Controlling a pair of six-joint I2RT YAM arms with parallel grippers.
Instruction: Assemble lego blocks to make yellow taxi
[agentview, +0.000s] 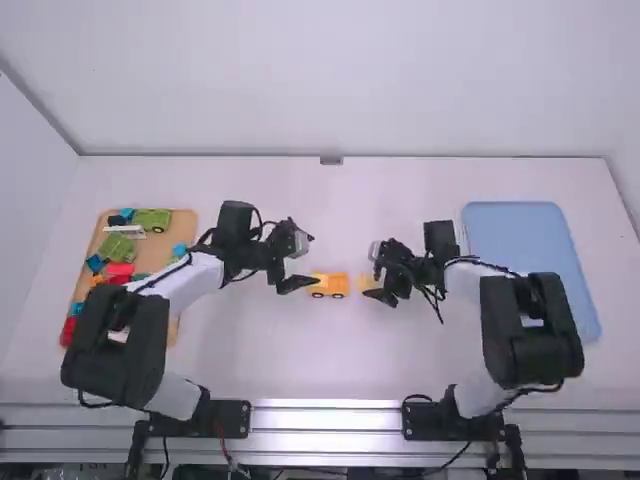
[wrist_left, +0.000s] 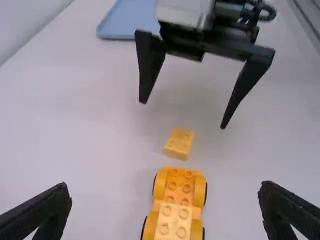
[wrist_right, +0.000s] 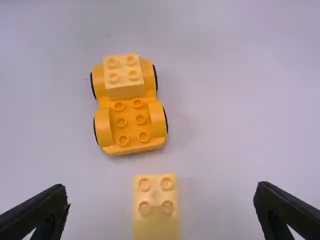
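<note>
Can see mixed blocks (agentview: 118, 247) on brown tray (agentview: 185, 224); also blue tray (agentview: 515, 240). Can see left gripper (agentview: 314, 261) and right gripper (agentview: 369, 272) spread wide, holding nothing, near car (wrist_right: 131, 120).

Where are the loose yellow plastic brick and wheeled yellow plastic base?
Loose yellow plastic brick (wrist_right: 156, 199), right wrist view: studded top.
Wheeled yellow plastic base (wrist_right: 131, 128), right wrist view: bare studded deck.

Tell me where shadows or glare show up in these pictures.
High view: bright streaks along the metal rail; left wrist view: faint, soft shading on the table near the right gripper; right wrist view: a soft shadow beside the yellow car base.
</note>
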